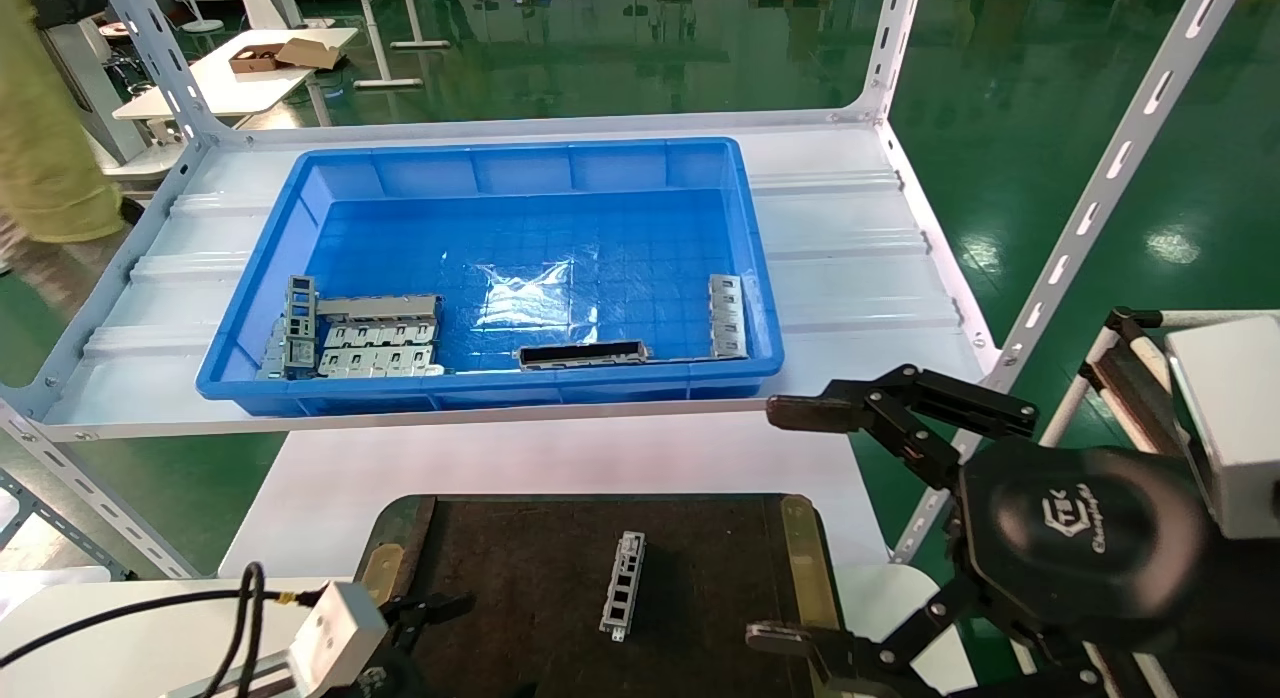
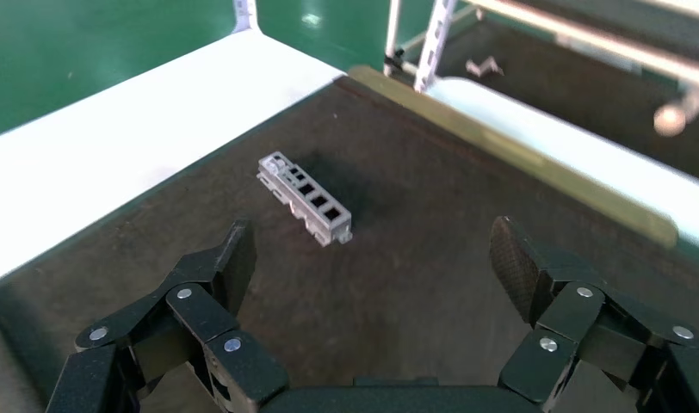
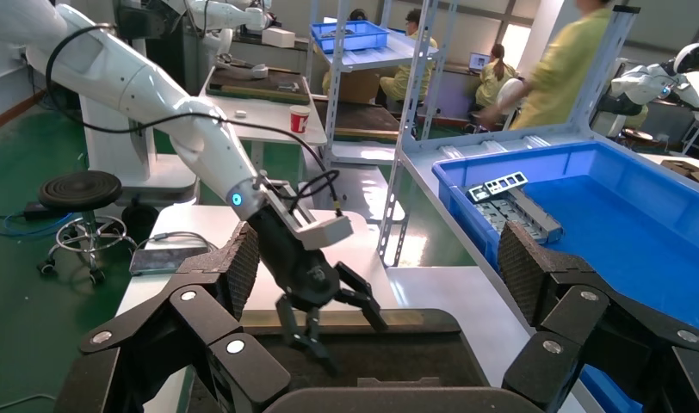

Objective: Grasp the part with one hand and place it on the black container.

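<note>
The part [image 1: 623, 585], a slim light-grey bar with a row of rectangular cut-outs, lies flat near the middle of the black container [image 1: 500, 538]. It also shows in the left wrist view [image 2: 305, 199], free on the dark tray surface [image 2: 432, 163]. My left gripper [image 2: 376, 258] is open and empty, well above the tray's near left part [image 1: 470, 643], a short way from the part. My right gripper [image 1: 780, 523] is open and empty, off the tray's right edge; its wide-spread fingers show in the right wrist view [image 3: 376, 267].
A deep blue bin [image 1: 500, 163] stands on the shelf behind the tray. It holds grey slotted plates [image 1: 375, 343] at the left, a dark-faced long bar [image 1: 583, 354] and another grey piece [image 1: 727, 316] at the right. White shelf uprights [image 1: 1090, 208] rise on the right.
</note>
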### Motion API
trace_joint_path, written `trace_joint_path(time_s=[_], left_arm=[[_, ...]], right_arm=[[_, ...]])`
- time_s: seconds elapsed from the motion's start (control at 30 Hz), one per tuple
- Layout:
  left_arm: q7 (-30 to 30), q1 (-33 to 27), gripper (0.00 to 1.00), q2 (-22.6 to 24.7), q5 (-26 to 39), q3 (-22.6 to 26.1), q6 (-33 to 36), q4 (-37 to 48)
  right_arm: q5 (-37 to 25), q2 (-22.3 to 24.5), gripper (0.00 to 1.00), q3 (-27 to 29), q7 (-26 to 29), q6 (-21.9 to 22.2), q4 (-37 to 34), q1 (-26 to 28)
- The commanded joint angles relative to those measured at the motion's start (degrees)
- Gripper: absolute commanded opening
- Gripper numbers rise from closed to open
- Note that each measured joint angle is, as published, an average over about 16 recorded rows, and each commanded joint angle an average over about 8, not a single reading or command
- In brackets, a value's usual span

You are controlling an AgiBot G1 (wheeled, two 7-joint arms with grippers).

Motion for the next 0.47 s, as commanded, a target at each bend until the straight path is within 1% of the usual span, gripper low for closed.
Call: trace_joint_path(time_s=[0.03, 0.2, 0.47], left_arm=[[1.8, 0.0, 1.00, -1.5, 0.6, -0.6, 2.0, 0.1], [4.3, -0.3, 1.00, -3.3, 1.2, -1.5, 4.8, 0.8], [5.2, -0.4, 1.00, -4.1, 0.8, -2.1, 6.1, 1.4]], right_arm=[[0.0, 0.0, 1.00, 0.0, 0.0, 0.0, 0.0, 0.0], [0.0, 0.0, 1.00, 0.0, 0.0, 0.0, 0.0, 0.0], [0.0, 0.0, 1.00, 0.0, 0.0, 0.0, 0.0, 0.0]])
